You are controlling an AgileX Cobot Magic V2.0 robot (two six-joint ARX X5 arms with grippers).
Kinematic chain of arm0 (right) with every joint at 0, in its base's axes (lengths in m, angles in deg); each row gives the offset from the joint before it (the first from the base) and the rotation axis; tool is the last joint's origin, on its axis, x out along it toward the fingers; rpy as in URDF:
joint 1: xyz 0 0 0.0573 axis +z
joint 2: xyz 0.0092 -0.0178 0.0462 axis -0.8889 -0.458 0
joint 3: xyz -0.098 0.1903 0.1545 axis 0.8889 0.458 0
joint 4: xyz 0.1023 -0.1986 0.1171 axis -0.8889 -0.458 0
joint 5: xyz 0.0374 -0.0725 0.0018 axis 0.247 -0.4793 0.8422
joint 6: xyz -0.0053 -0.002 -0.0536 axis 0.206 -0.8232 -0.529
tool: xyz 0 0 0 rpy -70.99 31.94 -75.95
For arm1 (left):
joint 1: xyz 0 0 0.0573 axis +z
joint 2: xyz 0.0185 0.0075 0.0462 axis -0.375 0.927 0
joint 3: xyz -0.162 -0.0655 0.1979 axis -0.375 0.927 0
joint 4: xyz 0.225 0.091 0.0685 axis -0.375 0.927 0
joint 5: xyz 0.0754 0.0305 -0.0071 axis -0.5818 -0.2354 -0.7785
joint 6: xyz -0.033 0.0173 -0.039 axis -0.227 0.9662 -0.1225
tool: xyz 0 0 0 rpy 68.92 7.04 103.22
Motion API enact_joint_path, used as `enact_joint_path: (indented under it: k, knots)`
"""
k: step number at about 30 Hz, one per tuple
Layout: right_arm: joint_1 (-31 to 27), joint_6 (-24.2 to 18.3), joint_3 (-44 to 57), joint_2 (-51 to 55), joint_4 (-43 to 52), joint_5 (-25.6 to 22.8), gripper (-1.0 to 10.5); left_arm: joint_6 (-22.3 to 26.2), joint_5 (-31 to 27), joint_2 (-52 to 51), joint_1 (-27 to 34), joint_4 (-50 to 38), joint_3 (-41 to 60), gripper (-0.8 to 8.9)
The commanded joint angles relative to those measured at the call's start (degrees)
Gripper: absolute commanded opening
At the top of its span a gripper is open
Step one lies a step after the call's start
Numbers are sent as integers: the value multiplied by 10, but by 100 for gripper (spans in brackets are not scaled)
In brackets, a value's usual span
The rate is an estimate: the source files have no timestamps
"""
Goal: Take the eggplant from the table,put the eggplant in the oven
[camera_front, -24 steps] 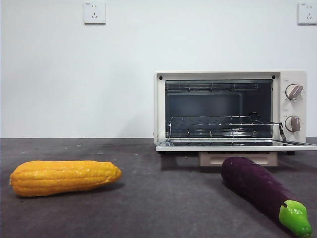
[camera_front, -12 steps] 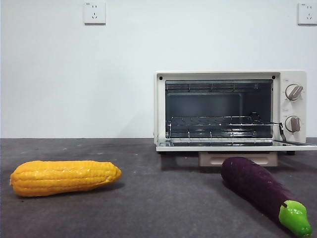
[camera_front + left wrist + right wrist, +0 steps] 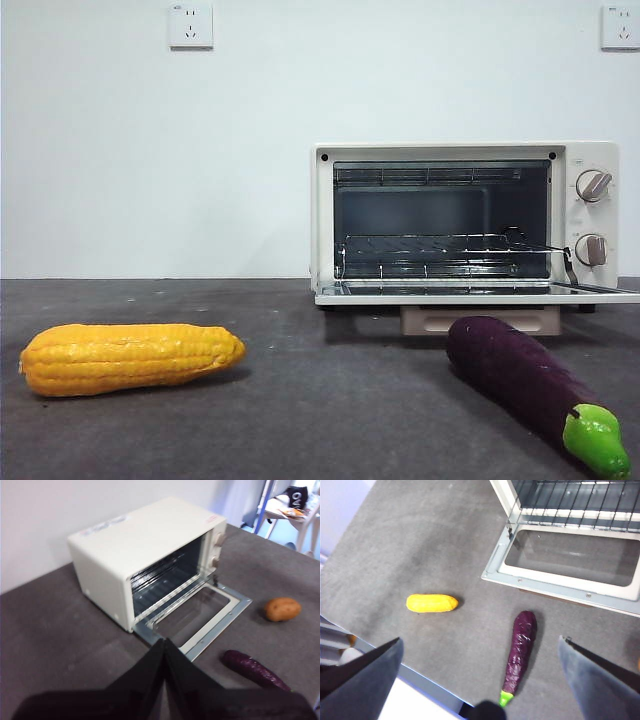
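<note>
Dark grey table (image 3: 300, 420), oven (image 3: 465, 222) door down; eggplant (image 3: 521, 647) looks light, stiff, slick, so we'd pinch mid-body with the wide-open, empty right gripper (image 3: 482, 680); left gripper (image 3: 165, 680) closed, empty.

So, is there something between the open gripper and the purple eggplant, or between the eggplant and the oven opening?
Nothing visible. The right gripper hangs open above the long dark purple eggplant with bare grey table around it. The cream-white oven has its door down, and the yellow corn cob lies off to the side.
</note>
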Motion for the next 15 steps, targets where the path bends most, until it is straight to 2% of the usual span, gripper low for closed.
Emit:
enact_joint_path:
  k: [1,4,7,9,15]
  knots:
    - [8,-6,-2,-3,-7,-12,563,-39,4,-23,3,-56,86,-6]
    - [18,-6,-2,-9,-12,-22,563,-50,5,-35,3,-92,152,-6]
    - [29,-6,-2,-16,-17,-33,563,-54,35,-35,3,-110,189,-6]
    - [35,-6,-2,-23,-22,-38,563,-56,53,-35,1,-125,202,-6]
    - [59,-6,-1,-55,-45,-52,556,-68,54,-35,-5,-148,204,-6]
